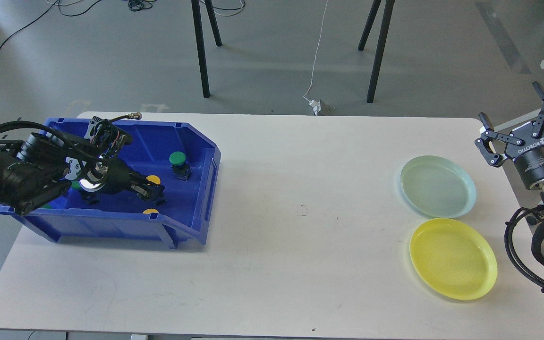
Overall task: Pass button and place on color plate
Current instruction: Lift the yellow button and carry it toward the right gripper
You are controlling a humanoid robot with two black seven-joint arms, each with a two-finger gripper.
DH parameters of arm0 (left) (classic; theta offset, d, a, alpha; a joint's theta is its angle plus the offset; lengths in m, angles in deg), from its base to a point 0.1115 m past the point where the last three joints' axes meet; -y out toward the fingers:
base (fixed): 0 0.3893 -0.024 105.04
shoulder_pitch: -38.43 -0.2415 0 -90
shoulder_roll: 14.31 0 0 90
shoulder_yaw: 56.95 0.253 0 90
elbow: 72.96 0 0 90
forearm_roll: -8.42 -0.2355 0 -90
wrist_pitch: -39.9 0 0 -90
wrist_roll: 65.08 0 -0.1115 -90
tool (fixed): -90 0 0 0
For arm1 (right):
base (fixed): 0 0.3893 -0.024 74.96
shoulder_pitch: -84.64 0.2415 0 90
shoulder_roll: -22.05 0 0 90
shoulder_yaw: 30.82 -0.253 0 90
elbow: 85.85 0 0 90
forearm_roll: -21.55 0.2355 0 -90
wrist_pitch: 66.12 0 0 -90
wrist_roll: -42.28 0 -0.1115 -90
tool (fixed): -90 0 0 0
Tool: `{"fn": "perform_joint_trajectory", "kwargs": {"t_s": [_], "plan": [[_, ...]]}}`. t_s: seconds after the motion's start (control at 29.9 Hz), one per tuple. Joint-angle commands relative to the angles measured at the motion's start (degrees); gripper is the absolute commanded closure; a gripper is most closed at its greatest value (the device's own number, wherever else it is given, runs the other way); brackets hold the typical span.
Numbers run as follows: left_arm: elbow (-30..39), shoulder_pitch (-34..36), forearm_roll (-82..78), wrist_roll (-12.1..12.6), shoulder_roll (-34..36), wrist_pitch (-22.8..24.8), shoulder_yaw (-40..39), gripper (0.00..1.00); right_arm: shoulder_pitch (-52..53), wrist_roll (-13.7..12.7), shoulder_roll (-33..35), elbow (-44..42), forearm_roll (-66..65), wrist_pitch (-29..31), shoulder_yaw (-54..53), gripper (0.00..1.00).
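Observation:
A yellow-capped button (pixel 153 180) lies inside the blue bin (pixel 111 227) at the table's left. My left gripper (pixel 153 191) reaches down into the bin and its dark tip is right at this button, just in front of the cap. Its fingers cannot be told apart, so a hold on the button cannot be told. A second yellow cap (pixel 149 211) shows by the bin's front wall. The yellow plate (pixel 453 258) lies bare at the front right. My right gripper (pixel 520 120) is open and empty beyond the table's right edge.
A pale green plate (pixel 437 186) lies just behind the yellow one. A green-capped button (pixel 178 160) stands in the bin to the right of my left gripper; another green cap (pixel 76 185) shows behind the arm. Black stand legs (pixel 200 47) are on the floor beyond the table.

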Motion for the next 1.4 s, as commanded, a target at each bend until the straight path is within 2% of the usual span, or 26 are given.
{"fn": "perform_joint_trajectory", "kwargs": {"t_s": [0.0,0.1,0.23,0.37,0.5,0.57,0.67,0.8,0.9,1.0,1.14,1.37], "plan": [[0.8,0.6,0.0,0.0,0.8,-0.1,-0.1,0.95,-0.1,0.0,0.0,0.0,0.0,0.0,0.0,0.00],[5.0,3.4,0.1,0.0,4.6,0.3,-1.1,0.95,-0.1,0.0,-0.1,-0.3,0.3,0.0,0.0,0.00],[20.8,10.0,0.1,0.0,16.1,1.1,-6.2,0.95,-0.1,0.0,-0.1,-1.6,0.8,0.0,-0.3,0.00],[34.1,15.8,0.1,0.0,26.4,4.4,-11.8,0.95,-0.1,0.0,0.0,-2.0,0.9,0.0,-0.3,0.00],[46.6,16.5,5.8,0.0,34.2,4.6,-23.5,0.95,-1.3,0.0,0.7,1.3,0.0,0.0,-0.2,0.00],[50.3,16.5,14.1,0.0,35.0,4.2,-26.5,0.95,-2.1,0.0,2.4,5.3,-2.0,0.0,0.2,0.00],[51.2,16.5,27.1,0.0,30.6,0.6,-28.9,0.95,-4.1,0.0,4.1,13.9,-10.9,-2.3,0.6,0.01],[49.0,16.4,33.2,0.0,15.5,-7.3,-29.8,0.94,-8.6,0.0,5.6,26.8,-22.7,-8.0,0.2,0.03],[41.8,13.9,33.5,0.0,3.0,-11.3,-29.8,0.94,-9.2,0.0,8.2,32.7,-24.0,-8.7,0.4,0.05],[33.7,9.0,33.8,0.0,-4.8,-12.0,-30.0,0.94,-8.5,0.0,10.1,34.9,-23.8,-8.9,0.4,0.08],[28.4,2.8,33.7,0.0,-10.0,-12.4,-30.0,0.94,-6.8,0.0,10.0,35.0,-23.6,-8.8,0.8,0.08],[27.2,-0.4,33.5,0.0,-11.1,-15.1,-30.3,0.94,-3.4,0.0,9.1,34.1,-23.7,-8.9,5.9,0.08]]}}
